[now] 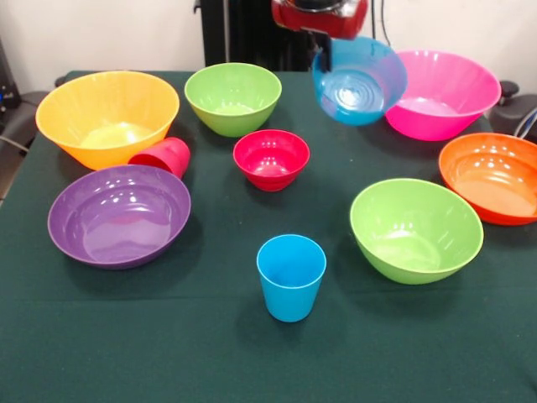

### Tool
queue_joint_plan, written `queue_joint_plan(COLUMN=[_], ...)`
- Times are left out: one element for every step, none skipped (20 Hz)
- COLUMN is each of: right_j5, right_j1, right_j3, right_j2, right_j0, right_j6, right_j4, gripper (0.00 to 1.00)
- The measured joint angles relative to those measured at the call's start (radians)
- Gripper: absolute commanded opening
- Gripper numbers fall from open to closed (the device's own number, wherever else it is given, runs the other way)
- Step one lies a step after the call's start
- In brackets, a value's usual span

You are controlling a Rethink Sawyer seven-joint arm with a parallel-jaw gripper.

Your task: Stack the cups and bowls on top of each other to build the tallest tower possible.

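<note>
Plastic: eight bowls point(232, 98), two cups point(290, 276).

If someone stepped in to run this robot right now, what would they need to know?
Gripper: raised at the table's far side, carrying the tilted blue bowl off the cloth, in front of the pink bowl.
Sky-blue cup: upright, alone, near the front.
Red cup: on its side between the yellow-orange bowl and purple bowl.
Done: nothing stacked.
Left: the whole tower.
</note>
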Motion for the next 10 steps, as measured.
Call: queue_joint_plan(right_j5=[0.018,0.026,0.032,0.041,0.043,0.043,0.044,0.043,0.043,0.043], right_j1=[-0.006,-0.007,-0.007,-0.006,-0.006,-0.005,-0.004,0.000,0.001,0.008], right_j3=[-0.003,-0.005,-0.007,-0.013,-0.017,-0.021,-0.025,-0.038,-0.045,-0.072], right_j2=[0.001,0.002,0.004,0.011,0.018,0.025,0.031,0.045,0.052,0.073], right_j0=[-0.007,-0.010,-0.012,-0.020,-0.026,-0.031,-0.037,-0.046,-0.050,-0.063], right_j6=[0.000,0.000,0.000,0.000,0.000,0.000,0.000,0.000,0.000,0.000], right_j4=[-0.003,-0.004,-0.005,-0.006,-0.006,-0.006,-0.006,-0.007,-0.007,-0.007], gripper=[0.00,0.00,0.00,0.00,0.00,0.00,0.00,0.00,0.00,0.00])
